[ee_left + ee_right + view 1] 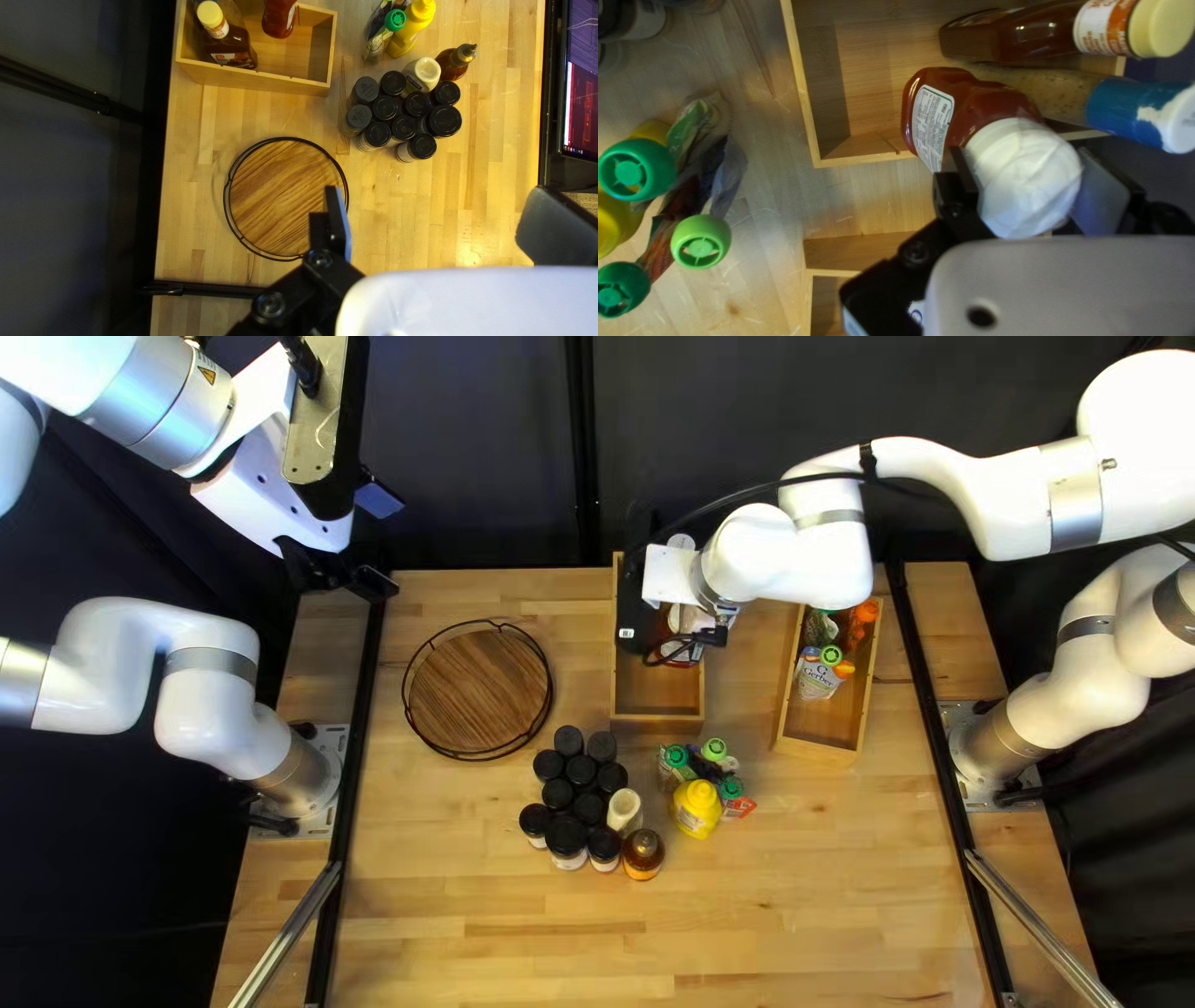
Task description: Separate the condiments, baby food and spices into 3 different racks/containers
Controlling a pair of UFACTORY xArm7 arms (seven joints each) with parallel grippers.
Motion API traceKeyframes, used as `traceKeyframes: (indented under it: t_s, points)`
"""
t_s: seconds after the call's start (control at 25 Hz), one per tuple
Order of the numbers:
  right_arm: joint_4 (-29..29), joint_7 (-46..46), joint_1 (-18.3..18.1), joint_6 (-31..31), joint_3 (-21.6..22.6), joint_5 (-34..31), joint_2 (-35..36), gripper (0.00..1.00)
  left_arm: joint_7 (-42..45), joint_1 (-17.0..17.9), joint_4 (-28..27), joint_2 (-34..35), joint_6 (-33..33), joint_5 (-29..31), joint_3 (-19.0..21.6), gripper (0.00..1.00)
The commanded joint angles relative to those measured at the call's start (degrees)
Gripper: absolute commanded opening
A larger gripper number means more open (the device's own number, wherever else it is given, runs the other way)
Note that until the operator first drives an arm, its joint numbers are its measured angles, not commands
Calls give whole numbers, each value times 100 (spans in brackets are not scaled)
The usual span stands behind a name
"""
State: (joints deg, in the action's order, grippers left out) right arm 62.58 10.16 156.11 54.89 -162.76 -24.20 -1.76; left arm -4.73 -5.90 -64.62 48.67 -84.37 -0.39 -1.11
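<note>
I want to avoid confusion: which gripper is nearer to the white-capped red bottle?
Right: the right gripper clasps the red bottle by its cap; the left gripper is raised beyond the round tray.

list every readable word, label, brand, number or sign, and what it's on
No words or numbers I can quote with certainty.
Left arm: yellow warning triangle.
Red bottle: label print too small.
Brown bottle: label blurred.
Pouch in wooden box: lettering too small.
Black-lidded jars: labels too small.
Screen: not read out.
</note>
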Motion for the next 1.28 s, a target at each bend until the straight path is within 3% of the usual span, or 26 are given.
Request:
traceKeyframes:
  t_s: [0.04,1.28]
  points:
    - [78,-87,21,52,22,11,-110,0,0,0,0,0,0,0,0,100]
    - [-4,-357,10,-268,47,230,-571,1,0,0,0,0,0,0,0,100]
